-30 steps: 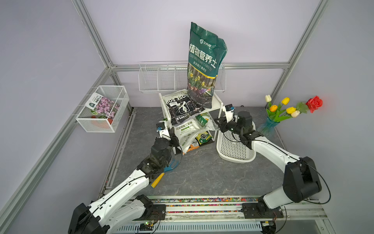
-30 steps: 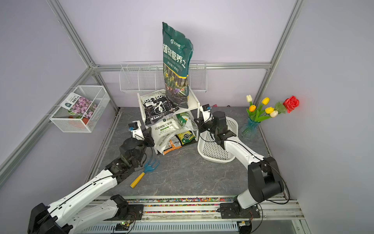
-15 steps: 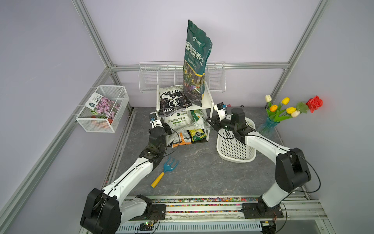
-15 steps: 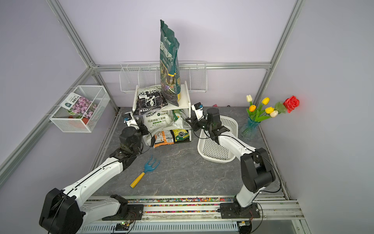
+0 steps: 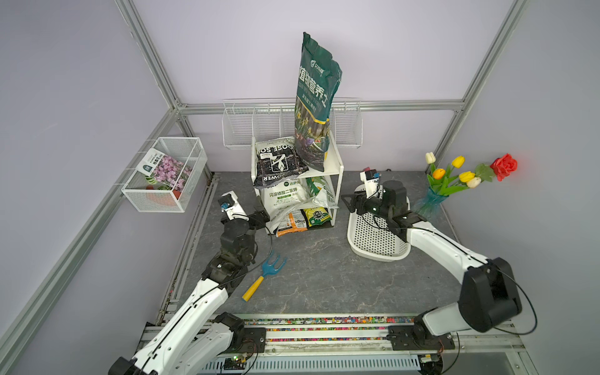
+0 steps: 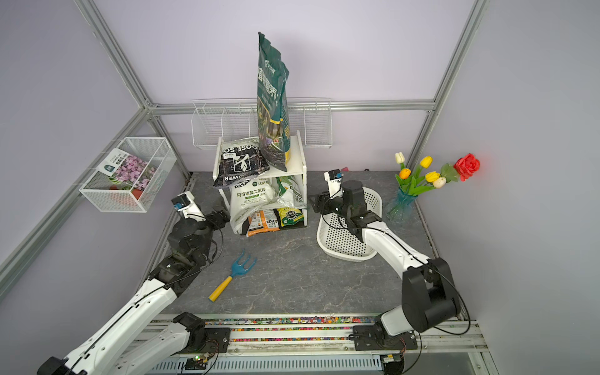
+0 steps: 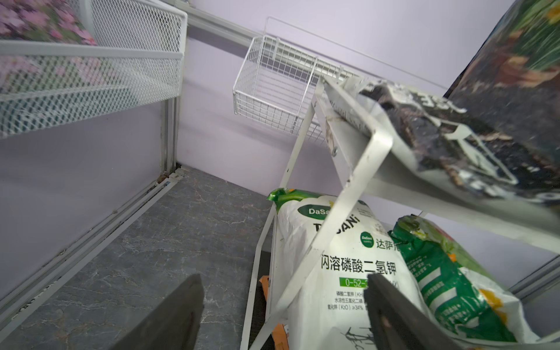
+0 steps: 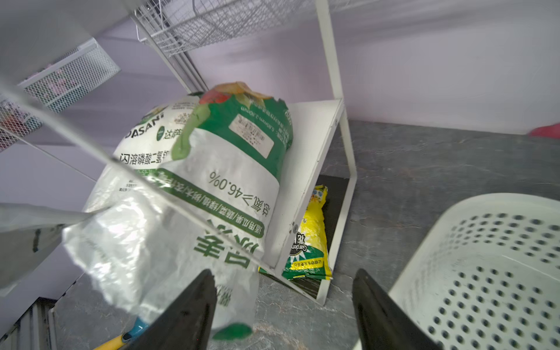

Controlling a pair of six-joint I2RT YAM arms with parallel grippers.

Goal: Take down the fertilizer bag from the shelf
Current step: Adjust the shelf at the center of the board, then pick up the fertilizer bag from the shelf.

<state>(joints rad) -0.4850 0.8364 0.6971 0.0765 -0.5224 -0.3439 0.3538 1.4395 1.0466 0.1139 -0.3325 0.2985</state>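
Observation:
The white three-tier shelf [image 5: 338, 166] [image 6: 304, 168] stands at the back. On its middle tier lie a white fertilizer bag [image 5: 285, 194] [image 6: 250, 194] [image 7: 348, 266] and a green-and-white one [image 5: 321, 191] [image 8: 218, 181]. A tall dark green bag [image 5: 315, 97] and a black bag [image 5: 277, 162] sit on top. My left gripper [image 5: 259, 212] [image 7: 281, 306] is open at the shelf's left front post, which runs between its fingers. On the shelf's right side my right gripper [image 5: 349, 203] [image 8: 283, 303] is open and empty, beside the green-and-white bag's hanging corner.
A white perforated basket [image 5: 373, 240] lies under my right arm. A blue hand rake [image 5: 266, 272] with a yellow handle lies by my left arm. Other things here are a flower vase [image 5: 431, 201] at the right, a mesh basket [image 5: 165, 178] on the left wall and a wire divided basket [image 5: 259, 123] on the back wall.
The tilted shelf now stands level. Both grippers have opened and let go of the shelf.

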